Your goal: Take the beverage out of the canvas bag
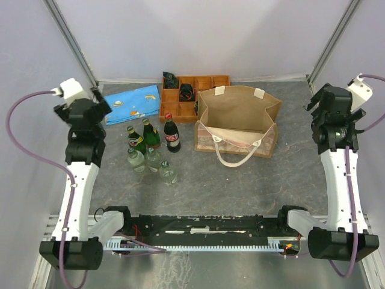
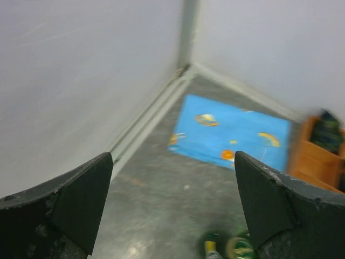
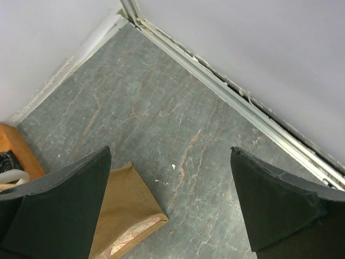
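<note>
The tan canvas bag stands open at centre right, with one cream handle hanging over its front. No bottle shows inside it from above. Several bottles stand in a cluster to its left: a dark cola bottle, two green ones and clear ones. My left gripper is open and empty, raised at the far left above the blue pouch, with the green bottle tops below it. My right gripper is open and empty, raised at the far right; the bag's corner shows beside its left finger.
An orange compartmented tray holding small dark items sits behind the bag and also shows in the left wrist view. The flat blue patterned pouch lies at the back left. Grey walls with metal rails close the table on three sides.
</note>
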{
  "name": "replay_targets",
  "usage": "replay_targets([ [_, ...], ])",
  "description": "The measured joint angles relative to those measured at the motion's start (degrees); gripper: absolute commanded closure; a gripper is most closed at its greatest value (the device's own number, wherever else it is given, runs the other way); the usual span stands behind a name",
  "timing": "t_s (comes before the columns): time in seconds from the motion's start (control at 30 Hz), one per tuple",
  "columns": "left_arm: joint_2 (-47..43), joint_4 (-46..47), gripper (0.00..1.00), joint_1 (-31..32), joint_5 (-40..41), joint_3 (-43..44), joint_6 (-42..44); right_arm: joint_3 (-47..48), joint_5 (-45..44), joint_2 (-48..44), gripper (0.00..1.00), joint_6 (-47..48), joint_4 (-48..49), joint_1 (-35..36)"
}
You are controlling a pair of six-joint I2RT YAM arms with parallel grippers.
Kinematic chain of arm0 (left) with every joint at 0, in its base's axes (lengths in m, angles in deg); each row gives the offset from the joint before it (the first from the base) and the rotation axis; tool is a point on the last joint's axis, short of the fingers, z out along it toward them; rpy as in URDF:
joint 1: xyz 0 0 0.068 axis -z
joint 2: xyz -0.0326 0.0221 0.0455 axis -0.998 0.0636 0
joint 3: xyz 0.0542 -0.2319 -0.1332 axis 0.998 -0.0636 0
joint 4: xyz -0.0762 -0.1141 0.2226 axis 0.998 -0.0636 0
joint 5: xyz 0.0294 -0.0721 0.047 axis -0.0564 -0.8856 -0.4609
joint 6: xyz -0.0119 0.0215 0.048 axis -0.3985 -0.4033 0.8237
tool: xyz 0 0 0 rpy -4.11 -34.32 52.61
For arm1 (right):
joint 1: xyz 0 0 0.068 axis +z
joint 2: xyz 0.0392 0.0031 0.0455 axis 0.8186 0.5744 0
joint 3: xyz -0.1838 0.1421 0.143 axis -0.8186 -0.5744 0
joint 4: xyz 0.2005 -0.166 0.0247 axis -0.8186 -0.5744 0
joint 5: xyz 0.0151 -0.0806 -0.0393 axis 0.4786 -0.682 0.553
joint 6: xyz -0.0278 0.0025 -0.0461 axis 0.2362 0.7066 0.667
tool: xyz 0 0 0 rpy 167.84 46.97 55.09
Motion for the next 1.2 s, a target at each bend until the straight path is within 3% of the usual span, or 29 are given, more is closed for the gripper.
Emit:
replay_targets([
  [0.13,0.02,-8.15,0.01,-12.28,-1.86,0.33,-4.59,-0.57,2.03,0.44,0.01,-2.23,-1.27,-3.08],
  [0.27,-0.44,-13.42,0.01,-18.49,-3.76,0.09,-7.26,-1.27,1.77,-0.09,0.01,-2.16,-0.96,-3.06],
  [0.63,-16.11,-13.53,0.01,-18.80,-1.11,-6.08,-7.56,-2.58,0.85,-1.46,0.01,-1.66,-0.63,-3.06],
  [1.2,-16.44,-13.55,0.01,-17.77,4.46,-7.34,-7.98,-3.65,1.18,-1.60,0.01,-1.66,-0.63,-3.06],
])
